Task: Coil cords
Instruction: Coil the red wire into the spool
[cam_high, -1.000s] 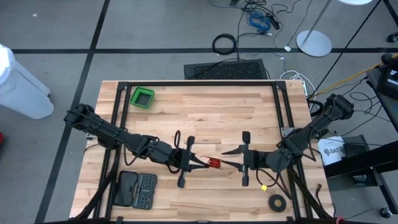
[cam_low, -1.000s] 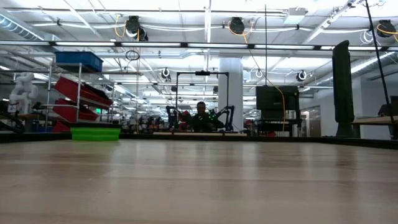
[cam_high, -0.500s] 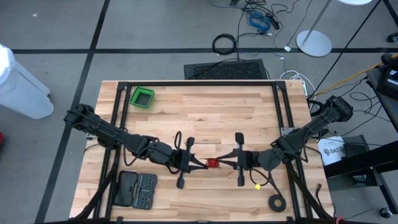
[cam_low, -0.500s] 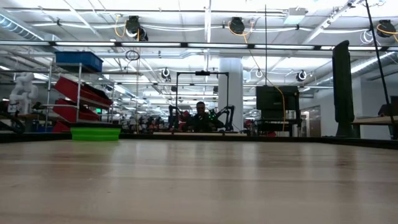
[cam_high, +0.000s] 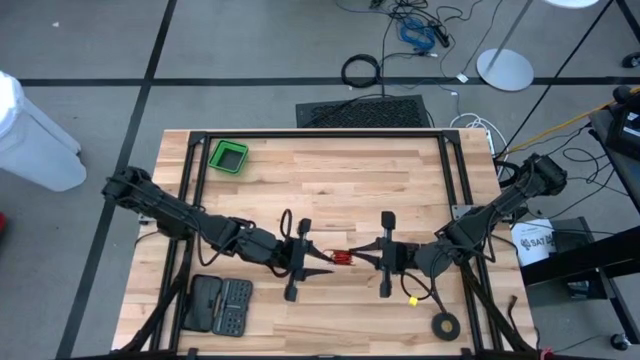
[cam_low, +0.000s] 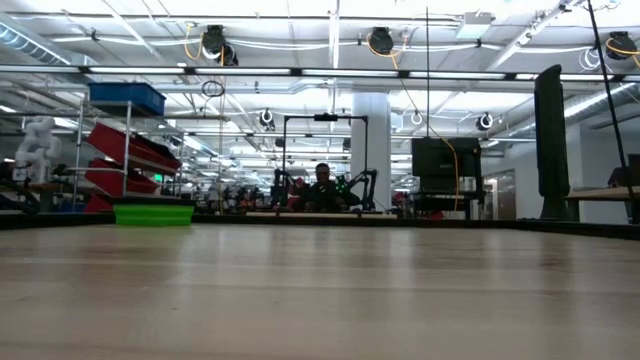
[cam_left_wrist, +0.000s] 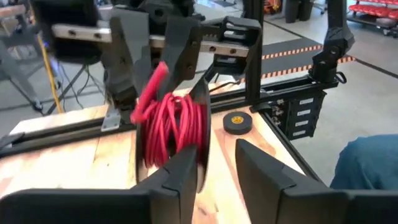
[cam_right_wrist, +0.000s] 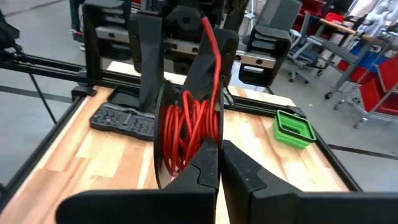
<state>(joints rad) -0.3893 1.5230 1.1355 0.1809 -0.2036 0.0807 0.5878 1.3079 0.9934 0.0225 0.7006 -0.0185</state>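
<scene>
1. My right gripper (cam_right_wrist: 214, 163) has its fingers pinched shut on the coiled red cord (cam_right_wrist: 186, 134), taking its weight so the loops hold together.
2. My left gripper (cam_left_wrist: 214, 163) faces it, fingers parted narrowly beside the coil (cam_left_wrist: 171, 127), apparently letting go for the handover.
3. Beyond the fingertips lie the tape roll (cam_left_wrist: 238, 122) and the green bin (cam_right_wrist: 293, 129), well apart, over the wooden table (cam_high: 330, 180).

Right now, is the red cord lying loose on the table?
No; in the right wrist view the right gripper pinches the coiled cord above the table.
</scene>
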